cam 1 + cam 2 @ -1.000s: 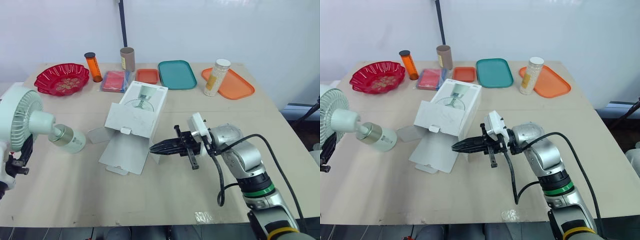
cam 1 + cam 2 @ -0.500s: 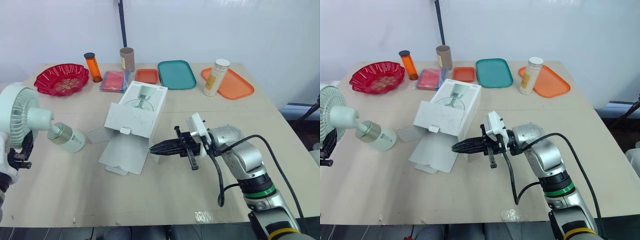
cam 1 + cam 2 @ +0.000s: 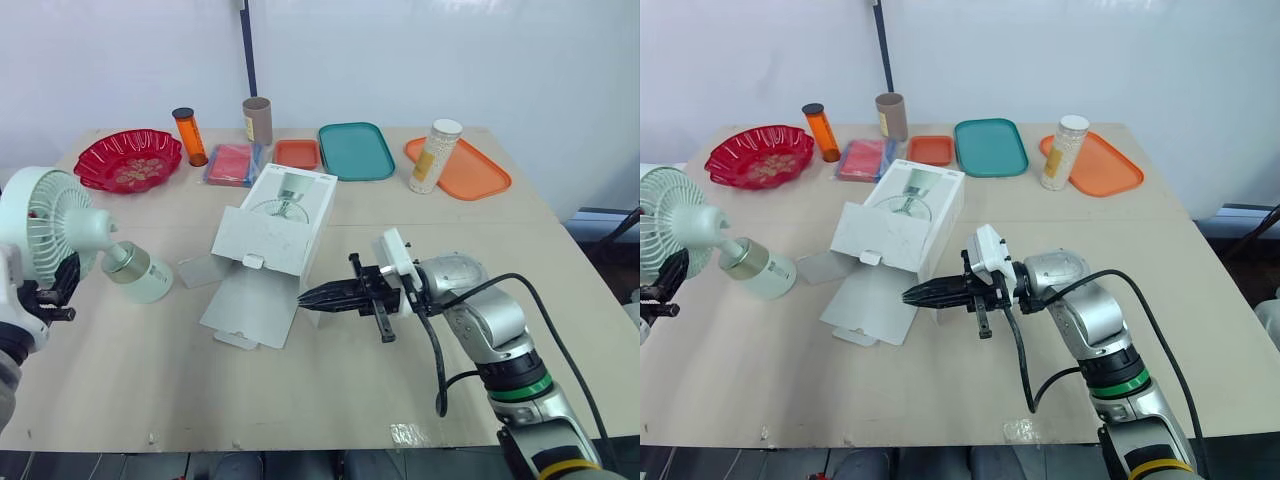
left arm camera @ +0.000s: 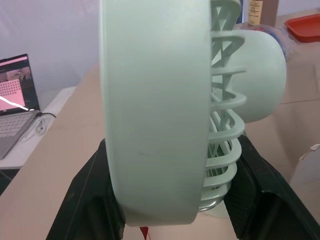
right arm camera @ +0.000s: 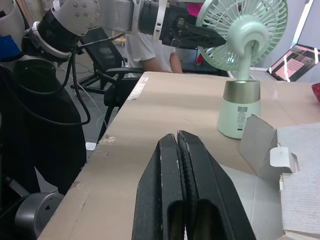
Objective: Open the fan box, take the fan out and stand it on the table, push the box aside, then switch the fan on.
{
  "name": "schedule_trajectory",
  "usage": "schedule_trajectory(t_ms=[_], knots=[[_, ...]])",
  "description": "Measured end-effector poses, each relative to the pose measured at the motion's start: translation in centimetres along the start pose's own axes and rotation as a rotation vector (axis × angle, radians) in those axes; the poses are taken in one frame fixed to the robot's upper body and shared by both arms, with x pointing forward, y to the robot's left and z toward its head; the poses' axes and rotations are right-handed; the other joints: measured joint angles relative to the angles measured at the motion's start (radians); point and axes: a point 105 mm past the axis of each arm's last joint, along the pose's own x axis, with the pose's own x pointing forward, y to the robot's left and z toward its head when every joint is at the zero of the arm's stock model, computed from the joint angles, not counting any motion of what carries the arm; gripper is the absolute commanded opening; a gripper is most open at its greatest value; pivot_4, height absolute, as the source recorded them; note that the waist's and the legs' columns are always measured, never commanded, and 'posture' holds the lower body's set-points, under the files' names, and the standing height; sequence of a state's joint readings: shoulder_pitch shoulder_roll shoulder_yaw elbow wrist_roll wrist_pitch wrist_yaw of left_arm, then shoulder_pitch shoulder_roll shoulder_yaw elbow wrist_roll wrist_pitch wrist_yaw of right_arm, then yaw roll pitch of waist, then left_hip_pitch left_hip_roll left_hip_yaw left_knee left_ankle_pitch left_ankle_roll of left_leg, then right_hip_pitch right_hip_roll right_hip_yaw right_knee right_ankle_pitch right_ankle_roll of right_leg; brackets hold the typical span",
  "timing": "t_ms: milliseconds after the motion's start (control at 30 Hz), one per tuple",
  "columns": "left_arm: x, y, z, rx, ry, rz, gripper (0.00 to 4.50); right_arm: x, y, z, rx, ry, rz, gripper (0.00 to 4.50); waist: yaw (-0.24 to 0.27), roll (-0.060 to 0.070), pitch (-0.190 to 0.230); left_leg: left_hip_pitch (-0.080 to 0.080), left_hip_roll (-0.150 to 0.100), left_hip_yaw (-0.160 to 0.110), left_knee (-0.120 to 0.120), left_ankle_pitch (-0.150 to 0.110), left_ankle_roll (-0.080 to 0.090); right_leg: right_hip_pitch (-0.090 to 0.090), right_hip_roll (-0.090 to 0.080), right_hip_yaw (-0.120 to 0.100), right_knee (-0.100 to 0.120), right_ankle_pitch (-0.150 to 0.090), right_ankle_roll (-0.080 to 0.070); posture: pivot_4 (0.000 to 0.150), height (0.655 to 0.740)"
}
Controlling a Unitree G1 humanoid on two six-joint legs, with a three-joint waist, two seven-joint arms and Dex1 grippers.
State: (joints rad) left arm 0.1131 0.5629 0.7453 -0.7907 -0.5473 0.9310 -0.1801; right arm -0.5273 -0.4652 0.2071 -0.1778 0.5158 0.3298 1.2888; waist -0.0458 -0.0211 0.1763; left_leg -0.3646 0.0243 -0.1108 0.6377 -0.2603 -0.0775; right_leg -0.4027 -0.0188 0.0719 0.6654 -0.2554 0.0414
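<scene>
1. The fan (image 3: 45, 225) is pale green plastic and stands at the left side of the desk (image 3: 330, 400), right beside the box. Its round base (image 3: 140, 278) rests on the desk, and its head leans out toward the left edge.
2. The left hand (image 3: 58, 288) pinches the fan head, with one black finger (image 4: 95, 200) on each side of the rim.
3. Handling, as a judgement:
   - The fan is light but top-heavy, a broad head on a thin neck.
   - The grille ribs are thin and likely to flex or crack under pressure.
   - The smooth shell may slip in a loose grip.
4. Recommended hold: the solid outer rim, as at present, or the base. Do not press on the ribs. Confirm that the base sits flat before release. The switch cannot be made out.
5. The box (image 3: 275, 225) is white cardboard. It lies on its side at mid-desk with its flaps open toward the robot. It is judged light and easy to slide. Push on a side wall, because a flap (image 3: 250, 305) would fold.
6. The right hand (image 3: 325, 296) holds nothing and its fingers are pressed together. It hovers level, with the tips at the edge of the flat flap. Contact cannot be told.
7. A red bowl (image 3: 130, 160), a teal tray (image 3: 353, 150) and a jar (image 3: 432, 155) stand along the far edge, well apart from the fan.
</scene>
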Motion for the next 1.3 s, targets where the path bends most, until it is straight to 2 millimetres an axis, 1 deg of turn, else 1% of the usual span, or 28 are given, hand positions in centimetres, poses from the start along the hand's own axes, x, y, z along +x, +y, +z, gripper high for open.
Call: schedule_trajectory(t_ms=[133, 200, 267, 467, 500, 1000, 1100, 1233, 1300], knots=[[0.8, 0.1, -0.2, -0.045, 0.016, 0.001, 2.00, 0.1, 0.0, 0.1, -0.005, -0.001, -0.011, 0.00, 0.000, 0.005, -0.003, 0.005, -0.001, 0.000, -0.001, 0.000, 0.000, 0.004, 0.000, 0.001, 0.000, -0.001, 0.001, 0.150, 0.7400], [1.1, 0.1, -0.2, -0.058, 0.017, 0.000, 2.00, 0.1, 0.1, 0.2, -0.013, -0.002, -0.013, 0.00, 0.000, 0.006, -0.004, 0.005, -0.001, 0.000, -0.001, 0.000, 0.000, 0.005, 0.000, 0.001, 0.000, -0.003, 0.005, 0.150, 0.7400], [1.3, 0.1, -0.2, -0.072, 0.024, -0.003, 2.00, 0.1, 0.0, 0.2, -0.014, -0.001, -0.017, 0.00, 0.000, 0.008, -0.004, 0.006, -0.001, 0.000, -0.001, 0.000, 0.000, 0.005, 0.000, 0.001, 0.000, -0.003, 0.004, 0.150, 0.7400], [1.6, 0.1, -0.2, -0.082, 0.023, -0.004, 2.00, 0.1, 0.0, 0.2, -0.013, 0.004, -0.023, 0.00, 0.000, 0.009, -0.005, 0.006, -0.001, 0.000, -0.001, 0.000, 0.000, 0.006, 0.000, 0.001, 0.000, -0.003, 0.004, 0.150, 0.7400], [1.7, 0.2, -0.1, -0.086, 0.022, -0.002, 2.50, 0.1, 0.0, 0.2, -0.013, 0.004, -0.025, 0.00, 0.000, 0.009, -0.005, 0.006, -0.001, 0.000, -0.001, 0.000, 0.000, 0.006, 0.000, 0.001, 0.000, -0.003, 0.004, 0.150, 0.7400], [1.9, 0.6, 0.0, -0.088, 0.012, 0.021, 2.50, 0.2, -0.2, 0.4, -0.018, -0.004, -0.031, 0.00, -0.001, 0.009, -0.005, 0.006, -0.001, 0.000, -0.001, 0.000, 0.000, 0.005, 0.000, 0.001, 0.000, -0.004, 0.005, 0.150, 0.7400], [1.9, 0.6, 0.0, -0.089, 0.013, 0.024, 2.50, 0.3, -0.4, 1.1, -0.023, -0.037, -0.034, 0.00, -0.001, 0.009, -0.005, 0.006, -0.001, 0.000, -0.001, 0.000, 0.000, 0.005, 0.000, 0.001, 0.000, -0.004, 0.005, 0.150, 0.7400], [1.9, 0.6, -0.1, -0.091, 0.008, 0.026, 2.50, 0.4, -1.7, 2.7, -0.046, -0.097, -0.076, 0.00, -0.001, 0.009, -0.005, 0.006, -0.001, 0.000, -0.002, 0.000, 0.000, 0.005, 0.000, 0.001, 0.000, -0.004, 0.005, 0.150, 0.7400], [1.9, 0.6, 0.0, -0.090, 0.005, 0.025, 2.50, 0.2, -2.0, 2.9, -0.044, -0.103, -0.094, 0.00, -0.001, 0.009, -0.005, 0.006, -0.001, 0.000, -0.002, 0.000, 0.000, 0.005, 0.000, 0.001, 0.000, -0.004, 0.005, 0.150, 0.7400]])
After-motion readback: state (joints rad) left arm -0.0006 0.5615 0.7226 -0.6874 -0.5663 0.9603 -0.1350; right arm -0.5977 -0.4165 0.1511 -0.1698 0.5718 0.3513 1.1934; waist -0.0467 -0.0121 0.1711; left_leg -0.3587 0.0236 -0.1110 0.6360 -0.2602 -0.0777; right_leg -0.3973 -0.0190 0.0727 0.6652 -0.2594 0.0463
